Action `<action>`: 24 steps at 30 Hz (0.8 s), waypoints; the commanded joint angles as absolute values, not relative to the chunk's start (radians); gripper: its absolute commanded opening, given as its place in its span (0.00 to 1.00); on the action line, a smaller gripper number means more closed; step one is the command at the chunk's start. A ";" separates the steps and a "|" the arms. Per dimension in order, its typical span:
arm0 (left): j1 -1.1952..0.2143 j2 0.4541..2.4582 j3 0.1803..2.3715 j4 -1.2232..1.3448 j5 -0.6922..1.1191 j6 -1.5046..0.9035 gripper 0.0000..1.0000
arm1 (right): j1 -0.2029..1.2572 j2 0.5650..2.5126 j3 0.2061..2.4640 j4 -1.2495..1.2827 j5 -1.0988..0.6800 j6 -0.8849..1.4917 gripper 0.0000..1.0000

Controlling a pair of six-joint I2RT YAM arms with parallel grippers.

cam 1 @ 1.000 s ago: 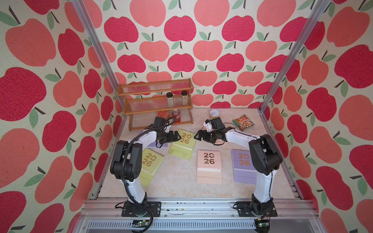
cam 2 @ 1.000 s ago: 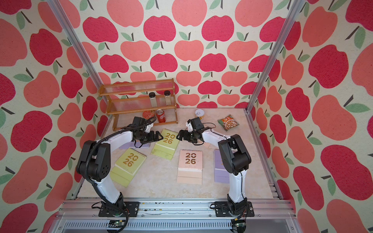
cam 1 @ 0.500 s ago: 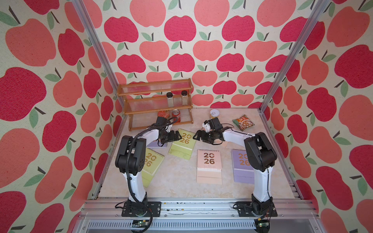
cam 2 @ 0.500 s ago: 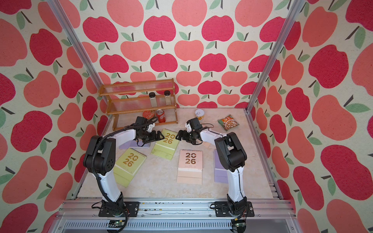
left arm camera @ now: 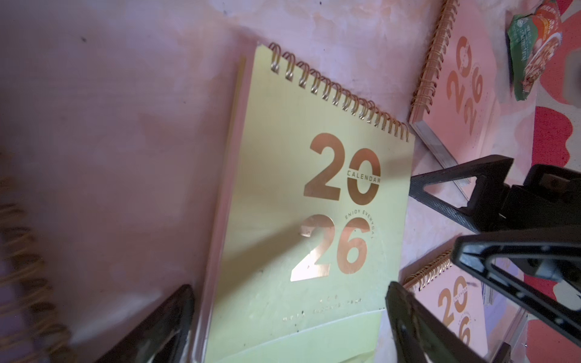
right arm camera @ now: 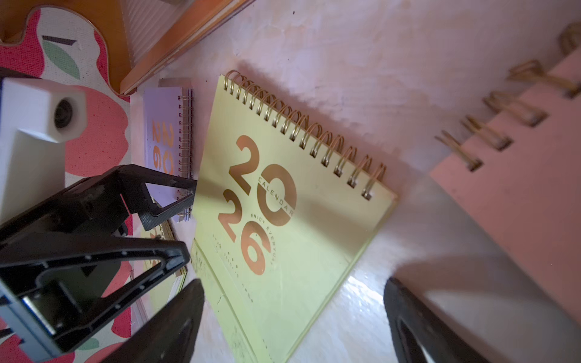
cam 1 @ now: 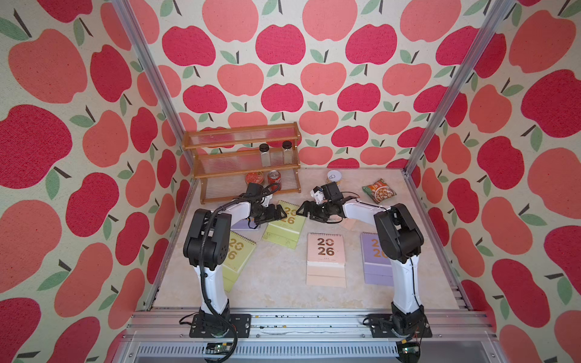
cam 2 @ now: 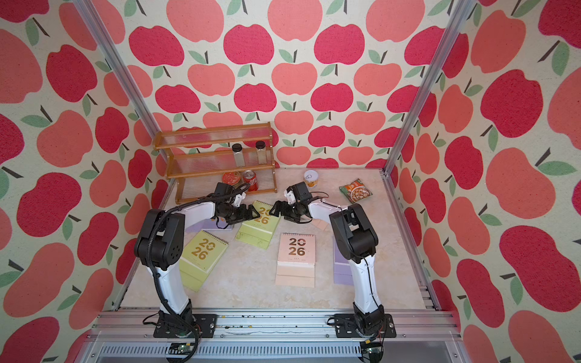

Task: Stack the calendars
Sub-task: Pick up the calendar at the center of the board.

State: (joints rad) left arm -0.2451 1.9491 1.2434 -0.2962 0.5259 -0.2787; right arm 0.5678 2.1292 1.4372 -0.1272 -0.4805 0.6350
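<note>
Overhead, in both top views: pale marbled table [cam 1: 276,289], closed in on three sides by apple-print walls [cam 1: 283,78], with aluminium posts [cam 1: 439,103] at the back corners and a metal rail [cam 1: 298,320] along the 6 o'clock edge. At 11 o'clock, a wooden three-tier rack [cam 1: 242,145] carrying two dark-capped jars [cam 1: 265,155] on the middle tier, plus a flat red tin [cam 1: 254,178] and a red drink can [cam 1: 273,179] on the bottom tier. At 12 o'clock, a pull-tab can [cam 1: 334,176]; at 1 o'clock, a green snack packet [cam 1: 379,190].

Calendars lying flat, scattered over the table:
- middle yellow-green calendar [cam 1: 283,229], tilted, near the centre
- second yellow-green calendar [cam 1: 240,256] at 8 o'clock
- pink calendar [cam 1: 326,251] toward 6 o'clock of the centre
- lilac calendar [cam 1: 372,267] at 4 o'clock, partly behind the right arm
- second lilac calendar [cam 1: 240,224] at 10 o'clock, mostly under the left arm
- second pink calendar [cam 1: 349,224] at 2 o'clock, mostly under the right forearm

Left hand [cam 1: 280,213] and right hand [cam 1: 303,211] facing each other, low at the far end of the middle yellow-green calendar, coming from 9 and 3 o'clock. Both spread wide, gripping nothing. From the left wrist, that calendar [left arm camera: 314,204] framed between two black fingers [left arm camera: 163,327]; from the right wrist, the same calendar [right arm camera: 283,220] likewise.
</note>
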 commanded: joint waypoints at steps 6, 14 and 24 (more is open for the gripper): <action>-0.250 1.967 1.182 -0.263 0.560 -0.313 0.91 | 0.594 2.188 1.481 -0.164 -0.504 0.662 0.91; -0.261 1.929 1.126 -0.221 0.599 -0.338 0.89 | 0.610 2.213 1.503 -0.141 -0.525 0.691 0.91; -0.212 1.791 1.085 -0.157 0.714 -0.362 0.88 | 0.611 2.216 1.487 -0.121 -0.549 0.705 0.90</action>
